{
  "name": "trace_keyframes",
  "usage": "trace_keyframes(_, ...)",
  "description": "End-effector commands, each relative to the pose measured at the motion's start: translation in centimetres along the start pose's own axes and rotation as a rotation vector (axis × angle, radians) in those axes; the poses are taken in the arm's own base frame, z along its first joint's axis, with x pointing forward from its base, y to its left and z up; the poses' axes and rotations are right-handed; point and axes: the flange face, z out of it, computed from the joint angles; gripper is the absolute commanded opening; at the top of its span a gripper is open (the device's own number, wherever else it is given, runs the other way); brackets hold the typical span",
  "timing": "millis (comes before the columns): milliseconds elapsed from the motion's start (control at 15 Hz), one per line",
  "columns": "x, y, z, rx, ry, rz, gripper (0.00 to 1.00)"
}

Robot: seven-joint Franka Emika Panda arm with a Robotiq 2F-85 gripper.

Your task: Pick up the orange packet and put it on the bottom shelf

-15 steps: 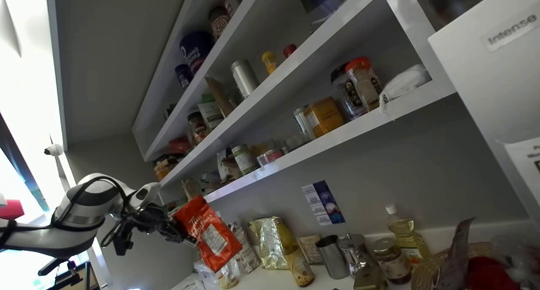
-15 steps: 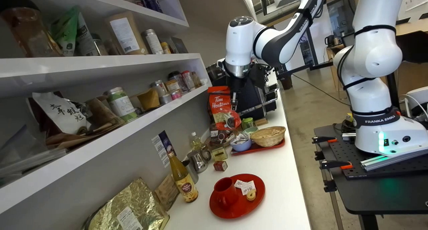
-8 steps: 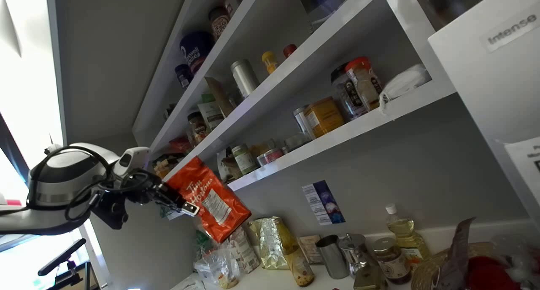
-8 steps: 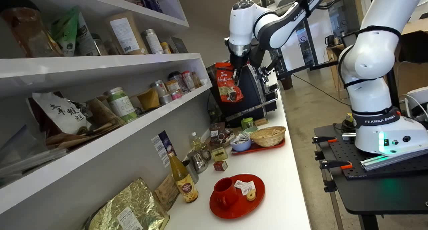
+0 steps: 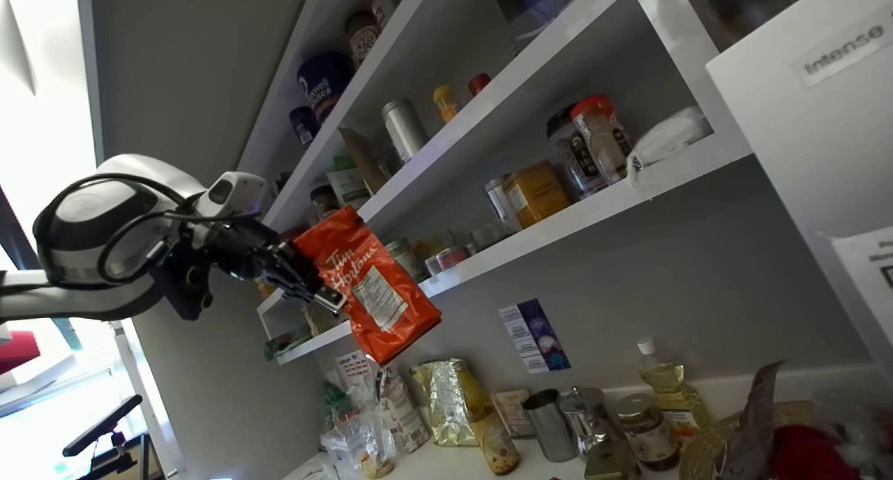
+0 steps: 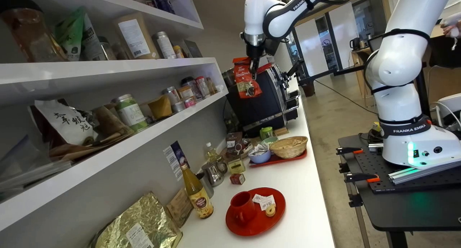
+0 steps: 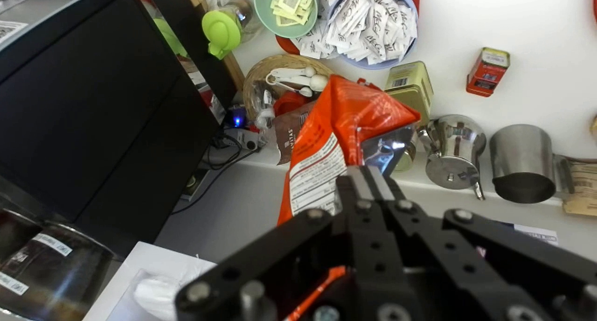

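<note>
Orange packet (image 5: 382,298), clamped in claw (image 7: 370,176), partly hiding bottom shelf (image 5: 544,236) in an exterior view

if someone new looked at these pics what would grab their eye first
Probably the orange packet, held in mid-air by the gripper and covering part of the bottom shelf in an exterior view. Next, likely the red plate with a red cup on it, bright against the white counter, then the shiny gold bag at the lower left in an exterior view.

Claw (image 5: 333,296) pinching orange packet (image 5: 375,288) in front of bottom shelf (image 5: 534,239); contact hard to judge.
</note>
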Motion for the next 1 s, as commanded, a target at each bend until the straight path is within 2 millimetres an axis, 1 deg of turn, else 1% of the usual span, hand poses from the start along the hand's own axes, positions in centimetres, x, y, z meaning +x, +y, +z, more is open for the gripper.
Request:
trace_keyframes(0, 3.8, 2.2, 0.6, 0.046, -0.069, -0.040, 0.00)
trace_keyframes(200, 6.5, 3.2, 1.5, 0.056, -0.119, -0.069, 0.00)
trace_keyframes(400, 9.5, 3.7, 2.0, 0.041, -0.145, -0.083, 0.00)
trace_keyframes(667, 13.3, 4.6, 1.9, 0.030, -0.144, -0.075, 0.00)
trace_keyframes(933, 16.6, 6.1, 2.0, 0.049, -0.121, -0.052, 0.00)
